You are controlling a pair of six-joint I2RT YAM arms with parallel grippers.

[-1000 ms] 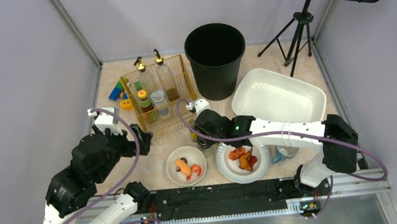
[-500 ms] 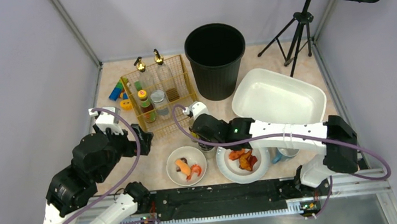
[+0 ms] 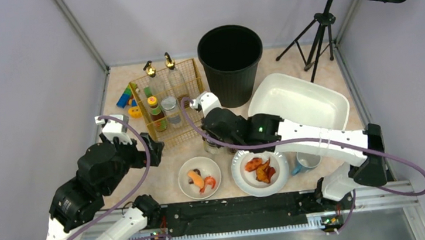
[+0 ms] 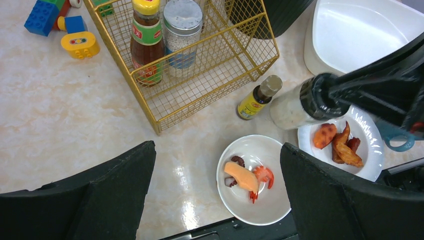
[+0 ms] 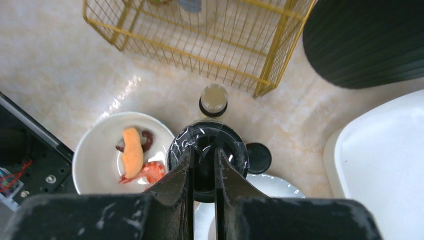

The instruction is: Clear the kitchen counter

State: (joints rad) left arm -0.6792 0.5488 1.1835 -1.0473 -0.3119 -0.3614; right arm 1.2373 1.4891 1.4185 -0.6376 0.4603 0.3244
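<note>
The beige marbled kitchen counter holds dishes, bottles and toys. My right gripper is shut on the black lid of a glass shaker jar with whitish contents. It holds the jar tilted above the counter, between the yellow wire basket and the plates. A small brown sauce bottle with a yellow label stands just beyond it. My left gripper is open and empty, hovering over the counter left of the bowl.
Yellow wire basket with several bottles at back left, toy bricks beside it. Black bin, white tub, tripod at the back. White bowl of shrimp, plate of fried pieces, blue mug near the front rail.
My right gripper has risen almost straight up, carrying the shaker jar with it. The left arm has not moved.
</note>
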